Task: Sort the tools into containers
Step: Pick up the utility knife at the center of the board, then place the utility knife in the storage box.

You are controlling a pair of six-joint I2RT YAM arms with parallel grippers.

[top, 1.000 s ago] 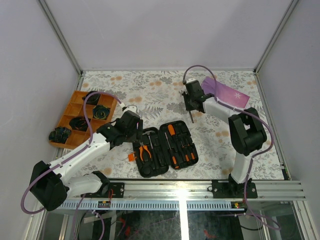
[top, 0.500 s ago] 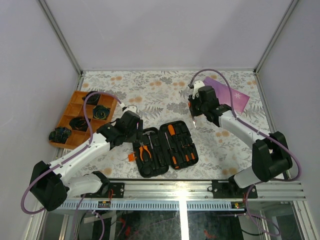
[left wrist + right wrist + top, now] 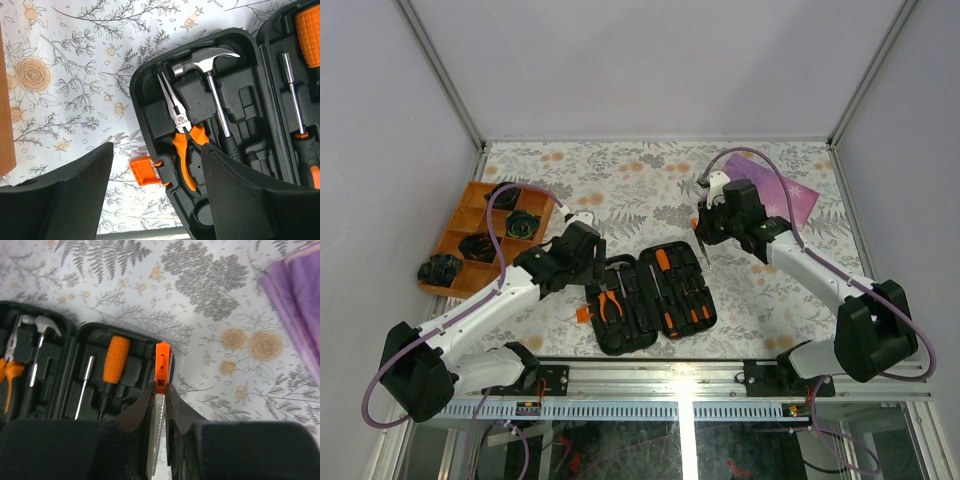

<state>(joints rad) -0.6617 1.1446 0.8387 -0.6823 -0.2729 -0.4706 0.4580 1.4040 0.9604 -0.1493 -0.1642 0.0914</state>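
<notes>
The black tool case [image 3: 620, 335] lies open near the table's front. Its left half holds orange-handled pliers [image 3: 187, 145] and a steel-headed hammer [image 3: 207, 62]. Its right half holds screwdrivers, one with an orange handle [image 3: 115, 359]. My left gripper [image 3: 156, 150] hovers open over the case's left edge and orange latch [image 3: 142, 170], with nothing between its fingers. My right gripper [image 3: 161, 389] is shut on a thin serrated steel blade with an orange end [image 3: 162, 365]. It holds the blade just above the case's far right corner [image 3: 703, 240].
An orange divided tray [image 3: 468, 215] with black coiled lumps sits at the left, one lump [image 3: 440, 268] at its near corner. A purple sheet [image 3: 780, 185] lies at the back right. Metal frame rails run along the table's edges.
My right arm has lifted the blade and brought it a little toward the table's front. The left arm has not moved.
</notes>
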